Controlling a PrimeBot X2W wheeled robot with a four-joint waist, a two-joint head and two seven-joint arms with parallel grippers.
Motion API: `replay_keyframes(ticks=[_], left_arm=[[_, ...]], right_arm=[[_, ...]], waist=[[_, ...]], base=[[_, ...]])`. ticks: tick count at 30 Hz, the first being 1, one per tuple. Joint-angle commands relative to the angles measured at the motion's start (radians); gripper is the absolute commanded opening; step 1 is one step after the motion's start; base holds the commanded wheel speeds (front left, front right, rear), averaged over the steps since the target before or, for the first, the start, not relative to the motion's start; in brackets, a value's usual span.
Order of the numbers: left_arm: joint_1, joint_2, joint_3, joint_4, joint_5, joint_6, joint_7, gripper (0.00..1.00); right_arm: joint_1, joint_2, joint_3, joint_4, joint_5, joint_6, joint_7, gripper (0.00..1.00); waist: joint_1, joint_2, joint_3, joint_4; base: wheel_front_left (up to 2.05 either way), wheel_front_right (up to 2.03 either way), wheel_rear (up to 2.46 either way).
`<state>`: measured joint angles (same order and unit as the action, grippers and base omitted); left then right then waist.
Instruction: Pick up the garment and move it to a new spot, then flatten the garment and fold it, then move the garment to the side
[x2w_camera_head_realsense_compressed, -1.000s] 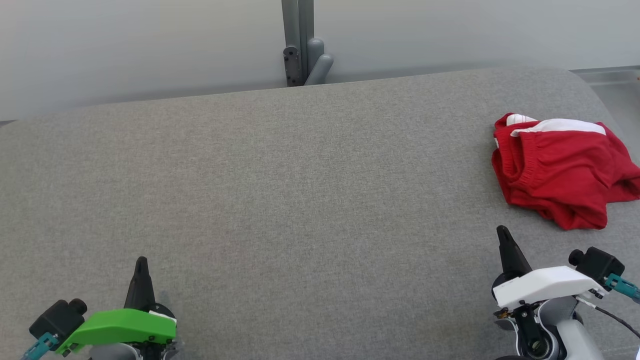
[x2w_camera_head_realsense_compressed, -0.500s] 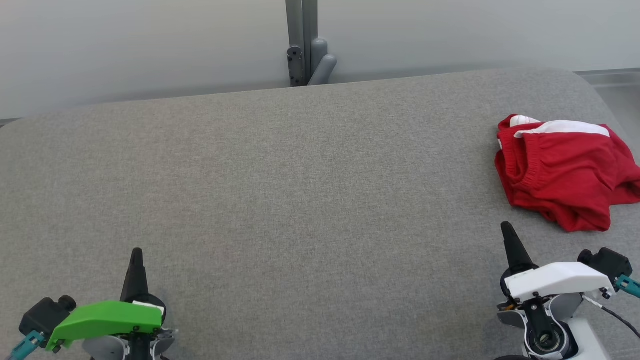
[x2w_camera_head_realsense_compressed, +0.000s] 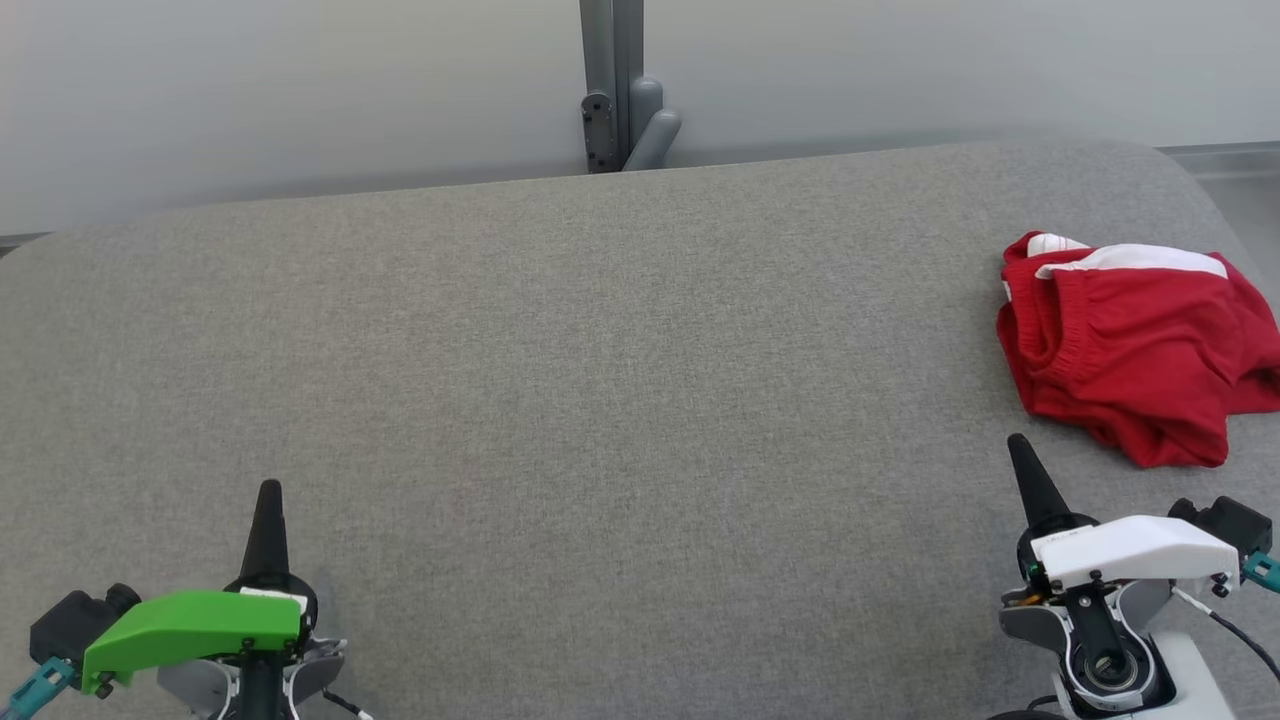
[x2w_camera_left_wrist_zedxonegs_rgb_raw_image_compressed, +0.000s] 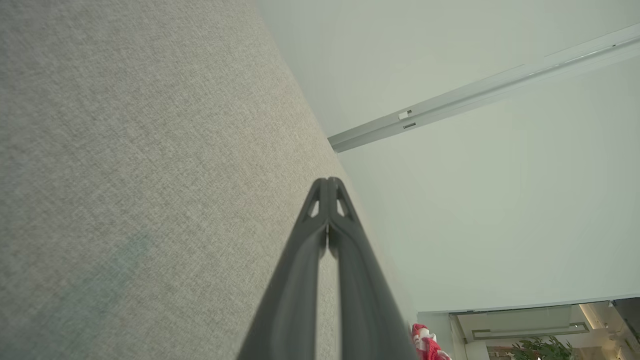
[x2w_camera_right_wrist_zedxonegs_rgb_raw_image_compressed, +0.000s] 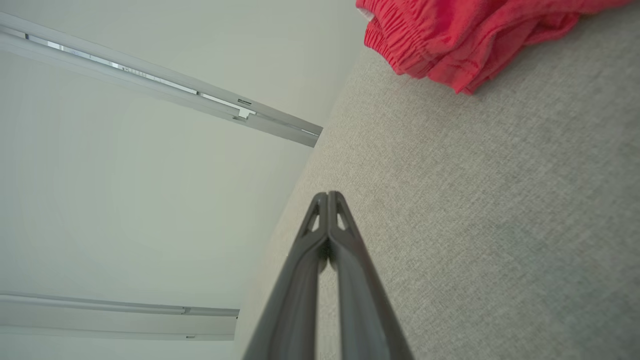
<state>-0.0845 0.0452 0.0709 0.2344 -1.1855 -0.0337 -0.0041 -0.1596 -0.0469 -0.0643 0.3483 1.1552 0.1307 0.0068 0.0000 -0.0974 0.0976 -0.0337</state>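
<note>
While the garment (x2w_camera_head_realsense_compressed: 1130, 350) lies loosely folded, right hand (x2w_camera_head_realsense_compressed: 1019, 442) closed, empty, nearby, left hand (x2w_camera_head_realsense_compressed: 268, 488) closed, empty, perhaps hovering.

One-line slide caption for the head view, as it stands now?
Red garment lies loosely folded at the grey surface's right side, just beyond the shut right gripper; left gripper shut at lower left.

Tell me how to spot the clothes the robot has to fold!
Look at the big grey cloth-covered table and go to its right side. There lies a loosely folded pair of shorts, a little beyond the robot's right fingers, which are shut and not touching it. The shorts are bright red with a white band, the one splash of colour on all that grey.
</note>
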Motion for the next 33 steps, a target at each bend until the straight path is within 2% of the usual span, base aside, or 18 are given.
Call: replay_keyframes(ticks=[1, 33], left_arm=[[-0.025, 0.006, 0.009, -0.012, -0.032, 0.004, 0.008, 0.0], [-0.05, 0.007, 0.038, -0.049, -0.303, 0.005, 0.081, 0.0]], right_arm=[[-0.019, -0.008, -0.007, -0.013, 0.034, 0.0, 0.009, 0.0], [-0.031, -0.017, -0.034, -0.026, 0.331, 0.0, 0.077, 0.0]], waist=[[0.0, 0.0, 0.0, 0.001], [0.0, 0.0, -0.003, 0.021]], base=[[0.0, 0.0, 0.0], [0.0, 0.0, 0.0]])
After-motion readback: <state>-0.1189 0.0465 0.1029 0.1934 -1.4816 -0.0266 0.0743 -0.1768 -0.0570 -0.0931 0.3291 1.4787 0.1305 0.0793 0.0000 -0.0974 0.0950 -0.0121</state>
